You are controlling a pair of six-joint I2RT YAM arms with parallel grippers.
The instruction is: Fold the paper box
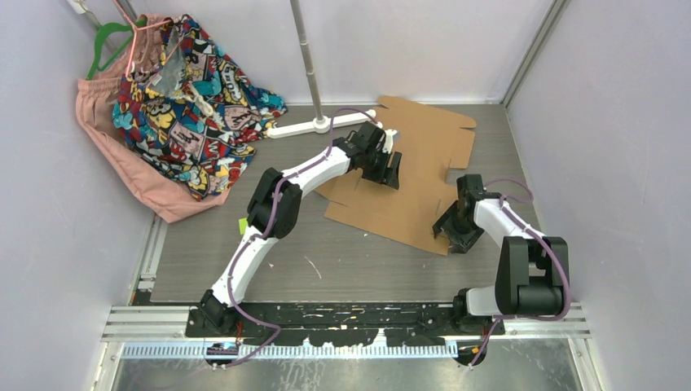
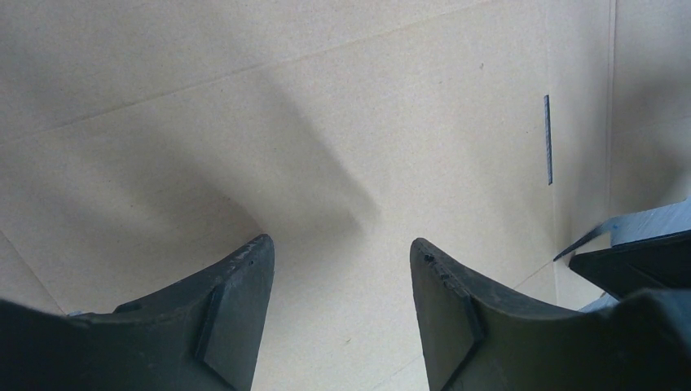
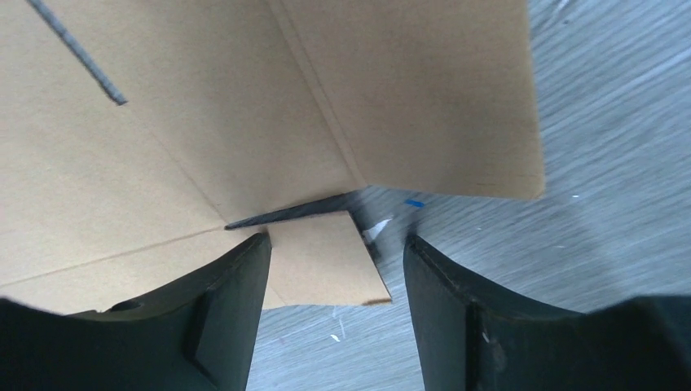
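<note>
- The box point(image 1: 415, 175) lies unfolded on the table point(image 1: 326, 269), far of centre and toward the right.
- The left gripper point(image 1: 393, 169) is over the box's left part, jaws spread, with bare cardboard showing between them.
- The right gripper point(image 1: 451, 232) is at the box's near right corner, jaws apart. A small tab point(image 3: 322, 257) lies between its fingers; I cannot tell if they touch it.
- Patterned clothes point(image 1: 191, 90) hang at far left.

Grey wood-grain table point(image 1: 261, 278), boxed in by pale lilac-white walls point(image 1: 603, 163) on three sides. Aluminium rail point(image 1: 138, 322) along the near edge. White pole stand point(image 1: 308, 65) at the back. Left corner, against the wall: pink garment point(image 1: 122, 163), comic-print cloth point(image 1: 195, 90), green hanger point(image 1: 104, 41). Even, soft light.
</note>
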